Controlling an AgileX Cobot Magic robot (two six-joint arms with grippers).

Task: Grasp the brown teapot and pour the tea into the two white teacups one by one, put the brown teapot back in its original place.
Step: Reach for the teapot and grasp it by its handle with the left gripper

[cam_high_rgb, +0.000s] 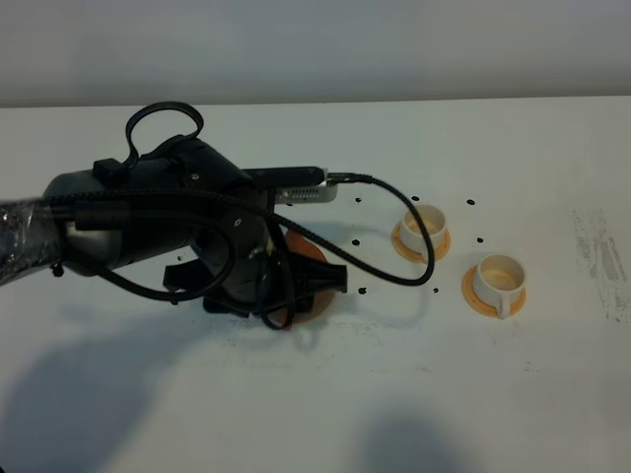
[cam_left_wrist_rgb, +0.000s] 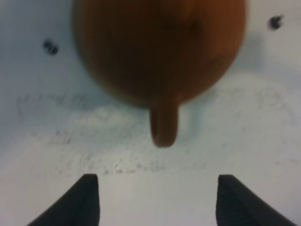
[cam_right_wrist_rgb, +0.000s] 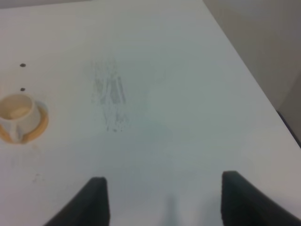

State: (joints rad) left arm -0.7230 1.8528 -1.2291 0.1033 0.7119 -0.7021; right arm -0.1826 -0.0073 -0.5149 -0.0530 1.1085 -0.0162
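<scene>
The brown teapot (cam_high_rgb: 308, 264) stands at the table's middle, mostly hidden under my left arm (cam_high_rgb: 177, 217). In the left wrist view the teapot (cam_left_wrist_rgb: 160, 47) is close ahead, its loop handle (cam_left_wrist_rgb: 163, 125) pointing at my left gripper (cam_left_wrist_rgb: 160, 200), which is open and apart from the handle. The two white teacups (cam_high_rgb: 424, 223) (cam_high_rgb: 499, 276) stand on orange saucers to the right, their insides pale. My right gripper (cam_right_wrist_rgb: 164, 202) is open and empty over bare table, with one teacup (cam_right_wrist_rgb: 18, 113) ahead of it. The coaster and the tea are hidden.
Small black dots (cam_high_rgb: 363, 291) mark the white table around the teapot and cups. A grey smudge (cam_high_rgb: 601, 256) lies near the right edge and also shows in the right wrist view (cam_right_wrist_rgb: 110, 96). A black cable (cam_high_rgb: 394, 227) loops from the left arm toward the nearer cup.
</scene>
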